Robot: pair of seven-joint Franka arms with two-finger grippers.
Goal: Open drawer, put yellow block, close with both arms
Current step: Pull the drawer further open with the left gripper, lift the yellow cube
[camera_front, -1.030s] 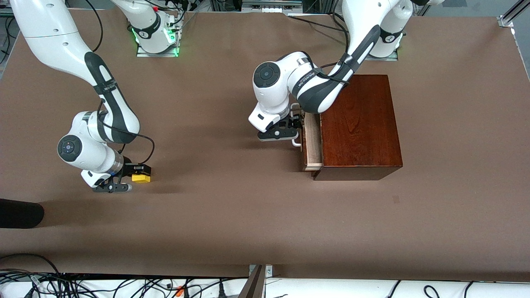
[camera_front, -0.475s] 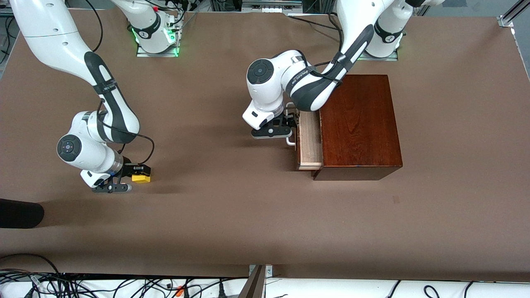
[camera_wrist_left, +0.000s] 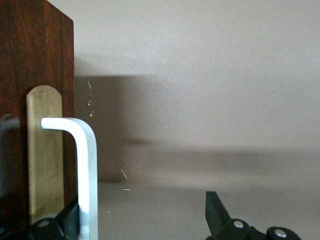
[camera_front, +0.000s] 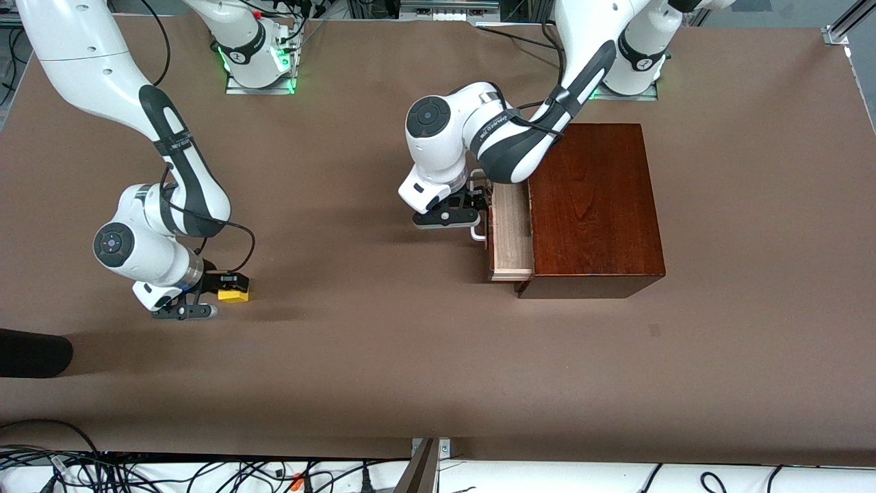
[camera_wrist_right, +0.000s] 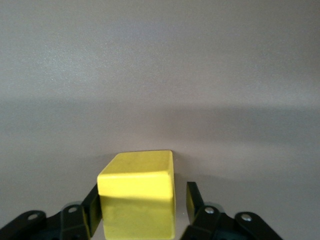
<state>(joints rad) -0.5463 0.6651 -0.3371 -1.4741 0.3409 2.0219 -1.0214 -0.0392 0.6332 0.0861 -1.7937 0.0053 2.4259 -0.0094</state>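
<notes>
- The front view shows the drawer (camera_front: 510,236) pulled partly out of the wooden box (camera_front: 592,205), with the left gripper (camera_front: 472,205) at its white handle (camera_front: 477,236).
- The left wrist view shows more: spread fingers, one hooked against the handle (camera_wrist_left: 85,165), the other standing clear.
- At the right arm's end of the table (camera_front: 383,356), the right gripper (camera_front: 229,286) straddles the yellow block (camera_front: 233,295).
- The right wrist view shows one finger (camera_wrist_right: 89,212) touching the yellow block (camera_wrist_right: 137,197), with a gap at the other.

The drawer (camera_front: 512,236) stands partly out of the wooden box (camera_front: 594,209), toward the right arm's end of the table (camera_front: 383,356). The yellow block (camera_front: 233,295) lies well apart from both, near that end, slightly nearer the front camera.
</notes>
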